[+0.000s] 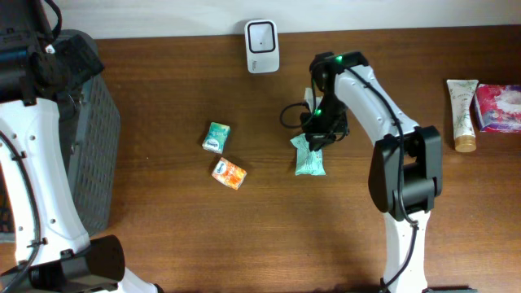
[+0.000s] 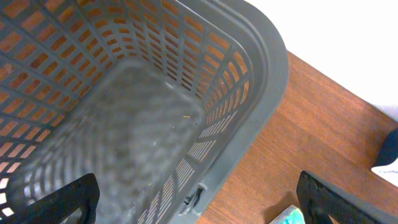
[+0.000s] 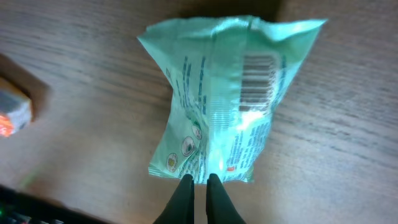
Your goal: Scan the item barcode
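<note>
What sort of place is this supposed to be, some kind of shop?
Probably a mock shop checkout laid out on a wooden table: a white barcode scanner, a grey plastic basket, and a green packet with a printed barcode.

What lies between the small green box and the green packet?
Only bare table, seen in the overhead view, between box and packet.
</note>
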`<state>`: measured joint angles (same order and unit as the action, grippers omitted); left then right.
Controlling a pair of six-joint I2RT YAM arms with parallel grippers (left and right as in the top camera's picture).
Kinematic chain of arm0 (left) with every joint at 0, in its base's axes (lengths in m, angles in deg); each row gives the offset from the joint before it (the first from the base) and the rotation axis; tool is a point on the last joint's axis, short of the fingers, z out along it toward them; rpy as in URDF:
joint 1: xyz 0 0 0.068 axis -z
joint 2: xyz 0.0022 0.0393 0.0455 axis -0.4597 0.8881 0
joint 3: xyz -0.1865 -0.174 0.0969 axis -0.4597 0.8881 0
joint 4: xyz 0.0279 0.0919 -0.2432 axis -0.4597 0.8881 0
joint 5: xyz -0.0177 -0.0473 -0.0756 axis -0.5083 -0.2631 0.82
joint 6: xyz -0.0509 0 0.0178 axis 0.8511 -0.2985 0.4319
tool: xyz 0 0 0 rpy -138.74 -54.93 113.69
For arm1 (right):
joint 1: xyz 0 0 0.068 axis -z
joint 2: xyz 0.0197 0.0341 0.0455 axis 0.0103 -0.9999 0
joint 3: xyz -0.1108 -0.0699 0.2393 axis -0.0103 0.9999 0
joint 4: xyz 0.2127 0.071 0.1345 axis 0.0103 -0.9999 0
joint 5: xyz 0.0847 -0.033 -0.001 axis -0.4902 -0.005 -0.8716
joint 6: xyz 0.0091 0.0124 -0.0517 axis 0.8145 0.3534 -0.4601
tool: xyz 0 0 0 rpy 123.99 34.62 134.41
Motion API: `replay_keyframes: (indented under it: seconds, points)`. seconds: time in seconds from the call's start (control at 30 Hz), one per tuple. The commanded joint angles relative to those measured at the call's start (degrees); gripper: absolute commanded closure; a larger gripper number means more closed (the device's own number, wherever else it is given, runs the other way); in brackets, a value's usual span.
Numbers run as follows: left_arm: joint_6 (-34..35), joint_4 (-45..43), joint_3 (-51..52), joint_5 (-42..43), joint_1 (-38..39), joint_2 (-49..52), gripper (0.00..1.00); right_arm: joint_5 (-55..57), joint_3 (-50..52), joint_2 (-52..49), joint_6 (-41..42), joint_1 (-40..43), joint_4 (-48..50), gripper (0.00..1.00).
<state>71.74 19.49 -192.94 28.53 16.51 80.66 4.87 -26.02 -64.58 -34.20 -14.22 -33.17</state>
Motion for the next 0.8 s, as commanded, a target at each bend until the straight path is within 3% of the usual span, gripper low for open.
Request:
replay_keyframes:
  seconds: [0.0,0.17,0.27,0.47,0.6,0.77]
  points:
    - [0.35,-0.11,-0.57,-0.42,-0.20,-0.92,0.01,2.51,4.13,-0.33,2.71,-1.14,3.58,0.96]
    - [0.35,-0.11,-0.57,-0.42,-0.20,-0.92,0.01,5.22,13.53,-0.33,7.54,-2.89,14.38,0.96]
    - [0.35,-0.11,-0.57,-0.42,-0.20,-0.92,0.01,4.15,11.54,0.52,7.50,-3.61,11.87,0.96]
    - [0.35,-0.11,-0.57,-0.42,-0.20,-0.92,0.01,6.78,-2.71,2.49,7.26,-3.56,-3.65,0.96]
    - [0.35,-0.11,-0.57,-0.42,-0.20,-0.92,0.01,7.28,-0.57,2.45,7.26,-3.72,-5.40,0.96]
    - [0.35,-0.11,-0.57,-0.42,-0.20,-0.92,0.01,7.08,9.25,2.38,7.50,-4.72,3.26,0.96]
